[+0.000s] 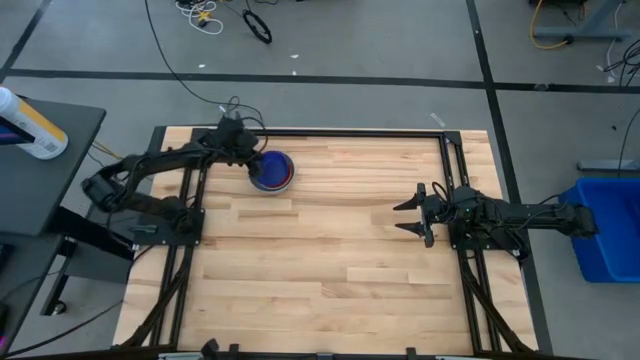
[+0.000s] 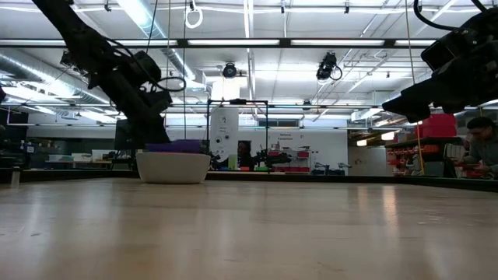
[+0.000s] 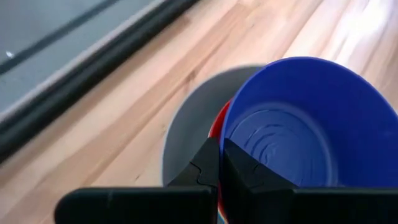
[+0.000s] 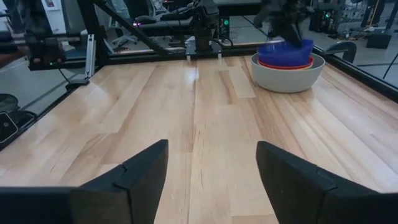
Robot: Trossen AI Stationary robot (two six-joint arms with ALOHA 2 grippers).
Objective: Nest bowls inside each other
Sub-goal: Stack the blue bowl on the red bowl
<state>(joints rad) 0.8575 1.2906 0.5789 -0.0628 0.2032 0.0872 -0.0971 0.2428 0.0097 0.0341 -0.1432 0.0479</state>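
Note:
A stack of bowls stands at the table's far left. The grey bowl [image 1: 289, 184] [image 4: 286, 78] rests on its base on the wood. A red bowl [image 3: 217, 124] [image 4: 283, 64] sits inside it, and a dark blue bowl [image 3: 298, 124] [image 4: 287, 51] sits tilted inside the red one. My left gripper [image 3: 221, 148] [image 1: 252, 165] is shut on the dark blue bowl at the stack's far-left side. At the table's right side my right gripper [image 1: 407, 215] [image 4: 211, 162] hangs open above bare wood, with nothing between its fingers. My left gripper pinches the dark blue bowl's rim [image 3: 222, 138] on the side nearest the arm, one finger outside the wall and one finger [image 3: 245, 171] inside the bowl. The fingers slant down from the table's far left. The bowl is tilted, its lower part inside the red bowl.
Black frame rails [image 1: 350, 132] run along the table's far edge and both sides. Bare wood [image 1: 340, 230] lies between the two arms. A white bottle [image 1: 30, 122] lies on a dark side table at the left, and a blue bin [image 1: 605, 225] stands off the right edge.

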